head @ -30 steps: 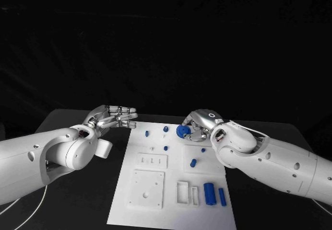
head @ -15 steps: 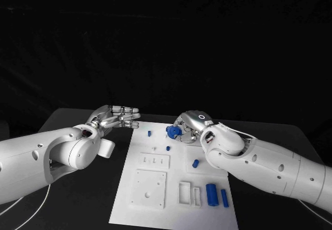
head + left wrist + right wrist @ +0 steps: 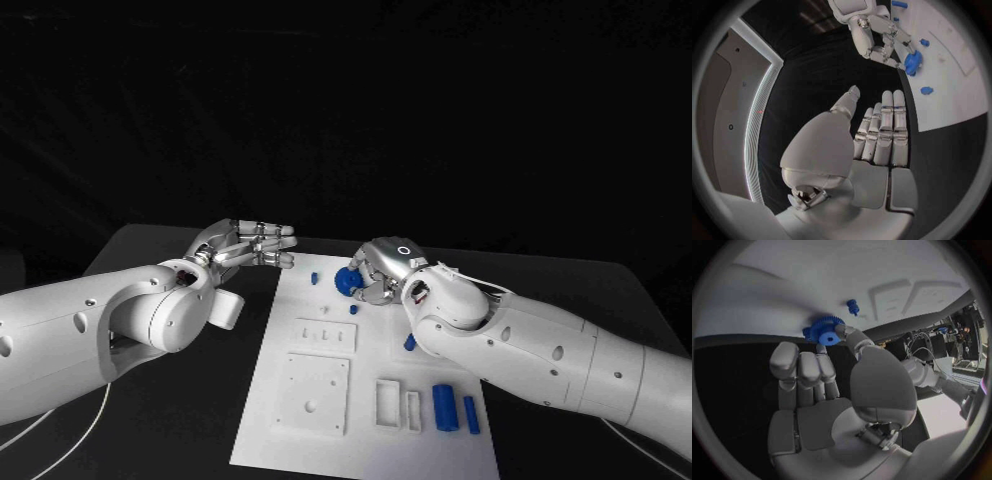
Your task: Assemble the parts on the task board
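Observation:
The white task board (image 3: pixel 310 420) lies in the middle of the black table. My right hand (image 3: pixel 381 267) is over the board's far end and pinches a blue gear (image 3: pixel 348 281) between thumb and fingers; the gear (image 3: pixel 823 331) is toothed and hangs just above the board (image 3: pixel 786 285). A small blue peg (image 3: pixel 312 278) stands near the far left corner, close to the gear. My left hand (image 3: pixel 248 243) hovers off the board's far left corner, fingers stretched out straight and holding nothing. From the left wrist I see the gear (image 3: pixel 912 62) under my right hand (image 3: pixel 879 35).
A blue piece (image 3: pixel 410 342) sits mid-board by my right forearm. Two blue cylinders (image 3: pixel 444 407) lie at the near right, beside narrow rectangular slots (image 3: pixel 387 402). A square recessed plate (image 3: pixel 309 392) sits at the near left. Another small peg (image 3: pixel 853 306) stands just nearer than the gear.
My right hand has carried the blue gear leftward across the board's far end, toward the peg at the far left corner. The left hand has barely moved.

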`<state>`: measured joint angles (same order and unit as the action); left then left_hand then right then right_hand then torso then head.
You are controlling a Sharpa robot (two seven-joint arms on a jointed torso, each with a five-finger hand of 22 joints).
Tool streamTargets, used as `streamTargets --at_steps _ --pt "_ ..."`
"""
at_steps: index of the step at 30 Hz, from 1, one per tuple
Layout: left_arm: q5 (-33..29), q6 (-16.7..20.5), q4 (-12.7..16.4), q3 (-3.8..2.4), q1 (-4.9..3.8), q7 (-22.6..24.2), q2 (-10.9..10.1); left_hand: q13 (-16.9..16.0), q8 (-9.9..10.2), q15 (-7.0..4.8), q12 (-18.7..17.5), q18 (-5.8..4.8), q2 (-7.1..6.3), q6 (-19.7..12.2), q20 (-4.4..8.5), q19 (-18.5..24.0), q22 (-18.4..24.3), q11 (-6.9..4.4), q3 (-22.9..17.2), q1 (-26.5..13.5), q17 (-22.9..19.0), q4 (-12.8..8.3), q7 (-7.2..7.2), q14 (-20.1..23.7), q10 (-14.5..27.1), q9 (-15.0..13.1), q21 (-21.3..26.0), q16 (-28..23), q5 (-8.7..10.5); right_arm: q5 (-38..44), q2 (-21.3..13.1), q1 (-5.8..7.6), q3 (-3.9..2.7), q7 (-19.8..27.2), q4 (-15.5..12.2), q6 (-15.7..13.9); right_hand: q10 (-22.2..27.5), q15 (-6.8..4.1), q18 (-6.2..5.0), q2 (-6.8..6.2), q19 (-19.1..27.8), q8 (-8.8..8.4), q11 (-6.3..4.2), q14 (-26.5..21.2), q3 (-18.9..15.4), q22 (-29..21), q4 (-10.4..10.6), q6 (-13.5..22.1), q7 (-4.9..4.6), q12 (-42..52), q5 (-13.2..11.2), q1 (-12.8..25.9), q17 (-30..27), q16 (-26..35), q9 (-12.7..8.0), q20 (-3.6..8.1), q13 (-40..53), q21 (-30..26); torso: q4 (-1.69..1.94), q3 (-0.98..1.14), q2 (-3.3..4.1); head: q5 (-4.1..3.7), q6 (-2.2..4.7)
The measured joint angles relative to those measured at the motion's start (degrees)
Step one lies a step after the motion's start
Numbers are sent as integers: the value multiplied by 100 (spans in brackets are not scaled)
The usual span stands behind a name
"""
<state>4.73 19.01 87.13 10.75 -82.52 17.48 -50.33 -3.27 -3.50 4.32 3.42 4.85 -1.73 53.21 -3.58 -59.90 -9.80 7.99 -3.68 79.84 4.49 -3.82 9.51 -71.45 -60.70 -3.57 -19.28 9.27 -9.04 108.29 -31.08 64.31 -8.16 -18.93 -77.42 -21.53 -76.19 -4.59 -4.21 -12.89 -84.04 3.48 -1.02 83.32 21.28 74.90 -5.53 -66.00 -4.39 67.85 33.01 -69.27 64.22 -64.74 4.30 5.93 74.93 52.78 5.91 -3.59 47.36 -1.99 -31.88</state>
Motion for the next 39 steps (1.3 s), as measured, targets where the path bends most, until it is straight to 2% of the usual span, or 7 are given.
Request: streamTargets --at_steps 19,23,26,28,33,36,39 --pt "1 -3 -6 -1 0 -5 21 0 0 0 0 0 0 0 0 0 -1 0 0 0 0 0 0 0 0 0 0 0 0 29 214 14 74 24 237 -9 1 1 0 -1 0 -7 1 0 -38 0 37 81 -23 -36 -45 -1 -23 20 -5 0 0 0 -20 5 -3 47 -3" --pt "1 -4 -6 -1 0 -7 21 0 0 0 0 0 0 0 0 0 -1 0 0 0 0 0 0 0 0 0 0 0 0 20 229 14 82 45 284 0 23 1 0 12 0 1 22 0 -187 0 155 301 -68 -78 -229 120 -42 51 -34 0 0 0 -24 6 -5 47 -4" --pt "1 -5 -6 -1 0 -9 23 0 0 0 0 0 0 0 0 0 -1 0 0 0 0 0 0 0 0 0 0 0 0 0 234 11 94 55 318 14 32 1 0 52 0 16 31 -1 -399 0 385 370 -83 -78 -396 340 -42 51 -47 0 -14 0 -26 9 -5 50 -5" --pt "1 -5 -6 -1 0 -11 23 0 0 0 0 0 0 0 0 0 6 0 0 0 0 0 0 0 0 0 -24 0 0 -23 234 9 96 62 332 25 32 1 -1 77 0 16 31 -1 -512 2 683 397 -71 -98 -543 622 -42 51 -50 0 -27 -11 -25 13 -5 51 -5" --pt "1 -7 -9 -1 0 -15 22 0 0 0 0 0 5 0 0 0 9 0 0 -5 0 0 0 0 0 0 -24 0 0 -93 220 10 101 67 341 40 32 1 -1 -6 21 16 31 -1 -528 5 1617 401 -74 -98 -1450 957 -35 51 -47 -21 -37 -21 -25 13 -5 51 -9" --pt "1 -8 -11 1 0 -19 21 0 0 0 0 0 18 0 0 0 9 0 0 -19 0 0 0 0 0 0 -24 0 0 -142 193 9 105 69 339 48 32 1 -1 -40 21 17 31 -1 -609 4 1925 401 -74 -98 -1548 923 -30 51 -32 -21 -37 -21 -25 13 -5 51 -13" --pt "1 -9 -12 1 0 -20 19 0 0 0 0 0 18 0 0 0 8 0 0 -19 0 0 0 0 0 0 -24 0 0 -184 166 6 106 70 332 53 32 1 -1 -54 21 18 31 -1 -629 4 1971 401 -74 -98 -1548 909 -30 51 -29 -21 -37 -21 -27 16 -4 53 -14"
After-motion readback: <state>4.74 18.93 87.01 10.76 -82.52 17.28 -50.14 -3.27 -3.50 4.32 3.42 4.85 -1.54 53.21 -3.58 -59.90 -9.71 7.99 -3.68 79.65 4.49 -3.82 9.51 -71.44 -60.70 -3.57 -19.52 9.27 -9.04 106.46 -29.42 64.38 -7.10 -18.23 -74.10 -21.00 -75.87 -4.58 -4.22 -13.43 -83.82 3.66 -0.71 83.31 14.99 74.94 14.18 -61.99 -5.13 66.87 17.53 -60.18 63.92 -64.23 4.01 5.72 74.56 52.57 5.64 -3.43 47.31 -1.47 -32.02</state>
